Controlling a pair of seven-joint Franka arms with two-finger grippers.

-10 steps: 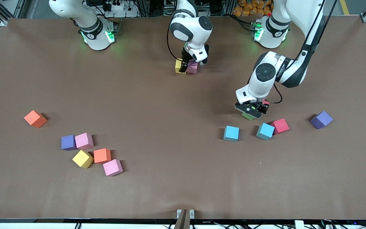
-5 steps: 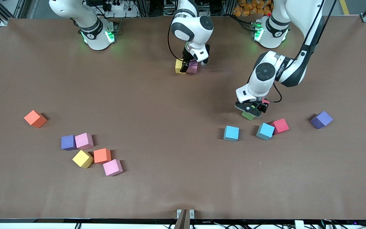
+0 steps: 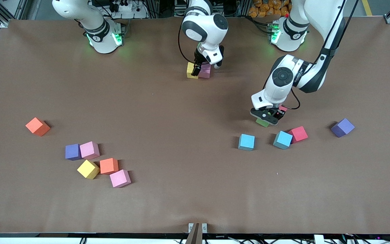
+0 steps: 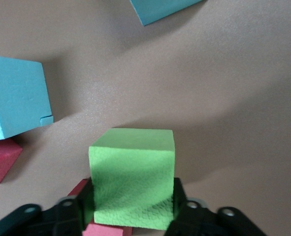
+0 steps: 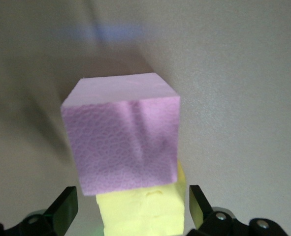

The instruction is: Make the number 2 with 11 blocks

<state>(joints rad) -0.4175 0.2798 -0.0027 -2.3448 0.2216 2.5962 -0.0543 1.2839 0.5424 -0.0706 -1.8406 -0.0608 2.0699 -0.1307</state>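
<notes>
My left gripper is closing around the green block, low over the table; in the left wrist view the green block sits between the fingers. Two light blue blocks and the crimson block lie beside it, nearer the camera. My right gripper is open over a yellow block that touches a pink block near the robots' bases. Its fingers straddle the yellow block with gaps. Toward the right arm's end lie two orange, two pink and one yellow block.
One purple cube lies toward the left arm's end. Another purple cube touches the pink block in the cluster toward the right arm's end. The brown table is bare through the middle.
My right gripper has risen a little from the yellow and pink pair, which stay put. My left gripper has lowered slightly around the green block.
</notes>
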